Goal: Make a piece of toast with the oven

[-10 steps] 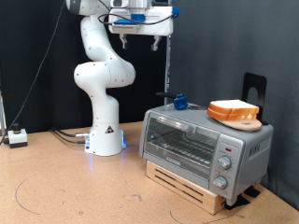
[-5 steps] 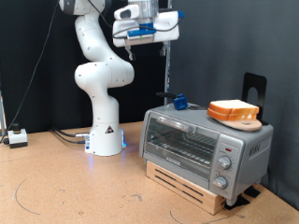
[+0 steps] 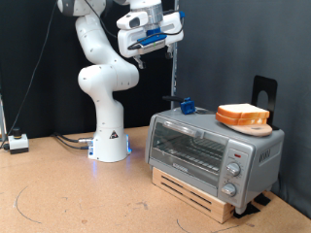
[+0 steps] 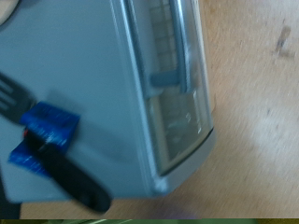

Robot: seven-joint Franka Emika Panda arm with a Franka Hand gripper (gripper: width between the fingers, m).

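The oven is a silver-grey box with its glass door shut, standing on a wooden pallet at the exterior view's right. Two pieces of toast lie on a round wooden board on the oven's roof, at the roof's right end. My gripper hangs high above the oven's left end, tilted, open, with nothing between its fingers. The wrist view looks down on the oven, its door handle and a blue holder on the roof. No fingers show there.
A black utensil in a blue holder lies at the roof's left rear. A black stand rises behind the toast. The arm's white base sits left of the oven. A small white box lies at the far left.
The hand has come down a little and tilted over above the oven's left end. Oven, toast and board have not moved.
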